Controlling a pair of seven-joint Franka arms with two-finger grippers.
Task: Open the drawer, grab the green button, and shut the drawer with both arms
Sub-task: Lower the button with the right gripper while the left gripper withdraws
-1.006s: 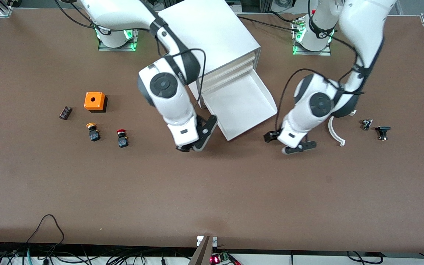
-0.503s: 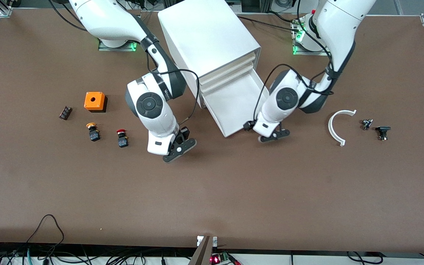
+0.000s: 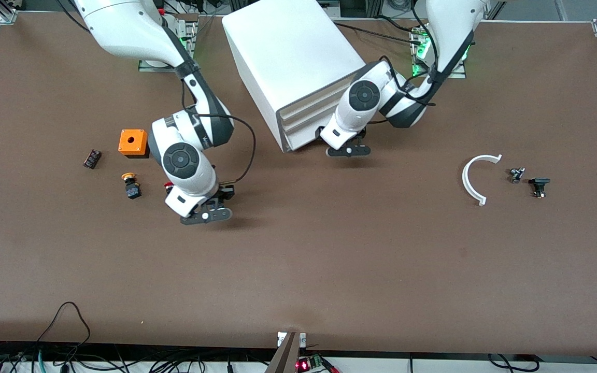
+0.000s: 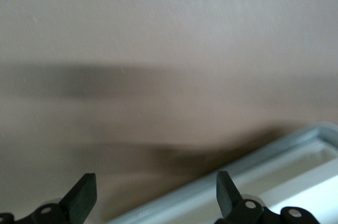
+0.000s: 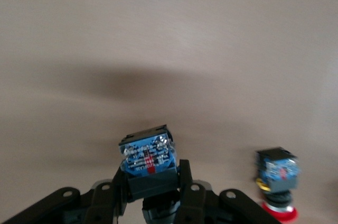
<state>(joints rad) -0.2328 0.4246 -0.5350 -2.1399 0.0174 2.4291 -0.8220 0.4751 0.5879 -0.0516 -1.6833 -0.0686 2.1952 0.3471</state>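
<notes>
Drawer (image 3: 303,139) shut flush; button (image 5: 148,159) clamped in right tool (image 5: 153,192).

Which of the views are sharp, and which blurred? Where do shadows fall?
Front view: sharp, evenly lit, soft shadow under the right hand. Left wrist view: smeared, the drawer rim soft, dark shadow band on the table. Right wrist view: the held button is sharp, the table smeared.
</notes>
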